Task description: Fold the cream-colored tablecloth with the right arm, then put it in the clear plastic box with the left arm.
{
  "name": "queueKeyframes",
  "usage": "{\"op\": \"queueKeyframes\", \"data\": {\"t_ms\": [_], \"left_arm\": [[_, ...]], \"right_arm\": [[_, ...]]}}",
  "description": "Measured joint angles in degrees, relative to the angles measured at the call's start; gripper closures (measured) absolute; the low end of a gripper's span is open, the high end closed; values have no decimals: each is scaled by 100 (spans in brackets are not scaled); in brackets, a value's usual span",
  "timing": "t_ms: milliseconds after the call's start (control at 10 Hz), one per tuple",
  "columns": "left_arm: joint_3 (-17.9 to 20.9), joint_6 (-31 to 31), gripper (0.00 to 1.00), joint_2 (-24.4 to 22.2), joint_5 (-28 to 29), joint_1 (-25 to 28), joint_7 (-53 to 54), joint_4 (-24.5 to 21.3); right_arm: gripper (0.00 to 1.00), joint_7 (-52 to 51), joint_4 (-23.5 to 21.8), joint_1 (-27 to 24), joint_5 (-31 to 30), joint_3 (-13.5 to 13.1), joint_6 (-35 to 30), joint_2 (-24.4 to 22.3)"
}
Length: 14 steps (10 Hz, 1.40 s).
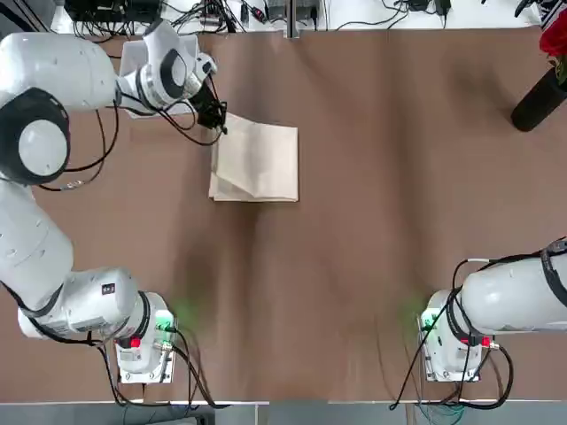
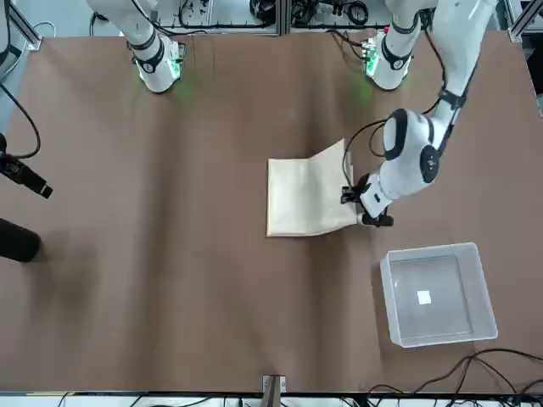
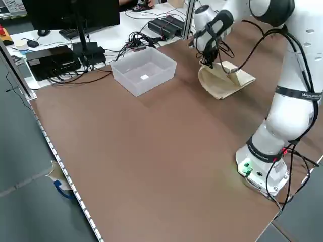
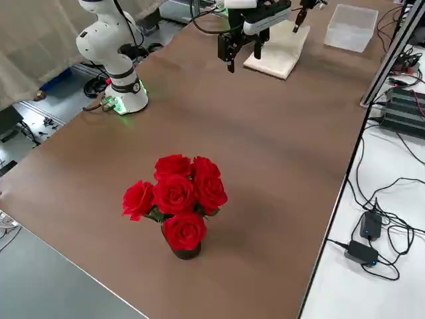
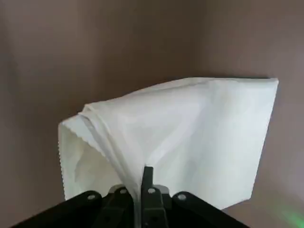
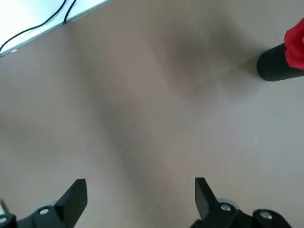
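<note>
Folded cream-colored tablecloth [image 2: 307, 197], one corner lifted, pinched in left gripper [image 2: 360, 206]. Clear plastic box [image 2: 439, 293] nearby. Right gripper [image 6: 140, 197]: fingers spread, empty.
</note>
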Motion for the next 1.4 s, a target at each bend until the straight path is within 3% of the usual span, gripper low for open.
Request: {"op": "queueKeyframes", "data": {"t_ms": [200, 400, 600, 1100, 1400], "left_arm": [[-2, -808, 96, -252, 646, 122, -559, 322], [-67, -1169, 96, -260, 938, -5, -1246, 762], [-76, -1191, 96, -130, 1173, -336, -1935, 974], [-448, -1191, 96, 690, 2196, -869, -3845, 1857], [-525, -1192, 96, 1021, 2804, -1369, -4615, 2044]], "right_arm": [[0, 3, 0, -2, 0, -5, 17, 1], [0, 7, -5, -33, 0, -17, 19, 9], [0, 7, -4, -43, 0, -15, 20, 10], [0, 6, -6, -15, 1, 26, 71, 15], [0, 3, -8, 213, -1, 83, 96, 25]]}}
